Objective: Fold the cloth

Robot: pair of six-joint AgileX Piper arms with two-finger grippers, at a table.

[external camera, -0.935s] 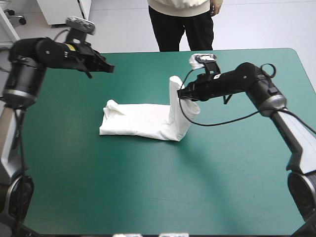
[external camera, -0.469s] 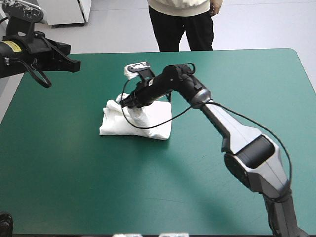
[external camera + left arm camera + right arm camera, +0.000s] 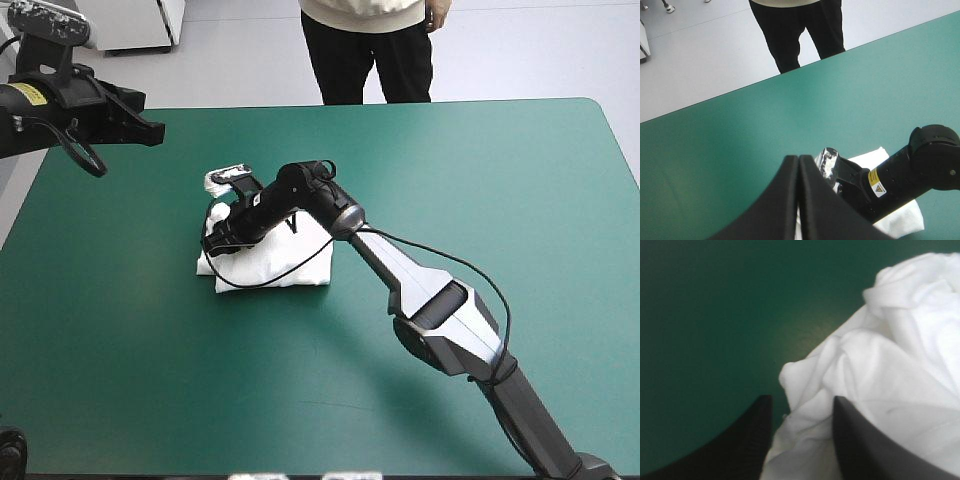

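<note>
A robotics lab; a left arm (image 3: 50,105) and a right arm (image 3: 430,300) reach over a teal-green bench (image 3: 500,200); bare pale-grey floor (image 3: 520,50); a white cabinet (image 3: 135,25) stands far left.

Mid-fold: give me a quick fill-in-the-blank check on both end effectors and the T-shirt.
1. The left end effector is ____, its fingers meeting in one pointed arch.
2. The right end effector is ____, its fingers standing apart with the T-shirt between them.
3. The T-shirt lies nearer the table's ____ edge than its right one.
4. The left end effector, raised off the table, holds ____.

Missing words: shut; open; left; nothing.
</note>
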